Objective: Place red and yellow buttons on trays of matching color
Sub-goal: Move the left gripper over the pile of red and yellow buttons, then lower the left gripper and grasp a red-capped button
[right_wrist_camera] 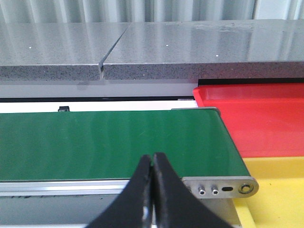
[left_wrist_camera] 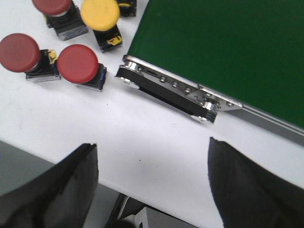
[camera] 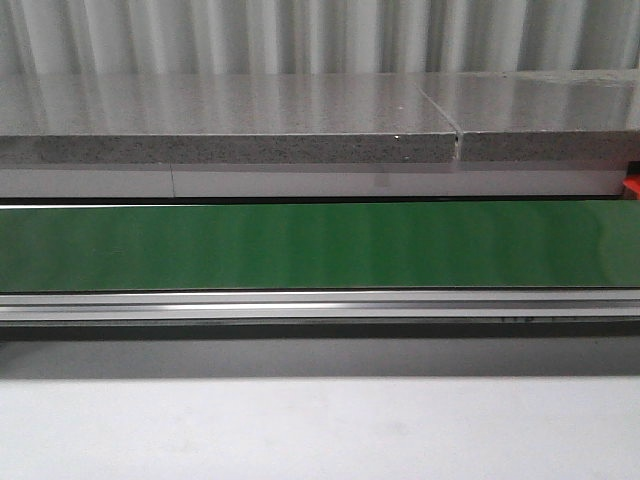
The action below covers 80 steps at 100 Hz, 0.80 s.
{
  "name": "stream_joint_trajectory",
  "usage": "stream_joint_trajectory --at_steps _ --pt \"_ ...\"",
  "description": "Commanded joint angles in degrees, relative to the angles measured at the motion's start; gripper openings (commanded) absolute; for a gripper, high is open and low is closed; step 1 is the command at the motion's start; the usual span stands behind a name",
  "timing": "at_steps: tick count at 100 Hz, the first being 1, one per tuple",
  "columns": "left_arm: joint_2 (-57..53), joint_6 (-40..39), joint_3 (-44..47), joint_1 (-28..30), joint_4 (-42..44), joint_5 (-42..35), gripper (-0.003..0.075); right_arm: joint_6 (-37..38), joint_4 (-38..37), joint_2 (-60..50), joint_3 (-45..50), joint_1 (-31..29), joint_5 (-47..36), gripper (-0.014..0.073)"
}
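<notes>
Grey speckled stone slabs [camera: 230, 125] run behind the green conveyor belt [camera: 320, 245], and behind them we see a pale corrugated wall [camera: 300, 35]. On the white table [left_wrist_camera: 142, 147], in the left wrist view, three red buttons [left_wrist_camera: 77, 64] and one yellow button [left_wrist_camera: 99, 14] lie near the belt's end, their caps facing the camera. Our left pincer [left_wrist_camera: 152, 185] hangs above the table with its fingers wide apart and holds nothing. Our right pincer [right_wrist_camera: 152, 190] has its fingers pressed together, empty. The red tray [right_wrist_camera: 256, 118] and yellow tray [right_wrist_camera: 275, 194] are beside the belt's other end.
</notes>
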Motion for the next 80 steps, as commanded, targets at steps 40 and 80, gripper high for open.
stream_joint_trajectory --at_steps 40,80 --pt "11.6 9.5 -3.0 17.7 -8.8 -2.9 0.047 -0.6 -0.8 -0.6 -0.8 -0.1 -4.3 -0.0067" --pt "21.9 10.6 -3.0 18.6 -11.1 -7.8 0.047 -0.6 -0.8 -0.6 -0.8 -0.1 -4.3 -0.0067"
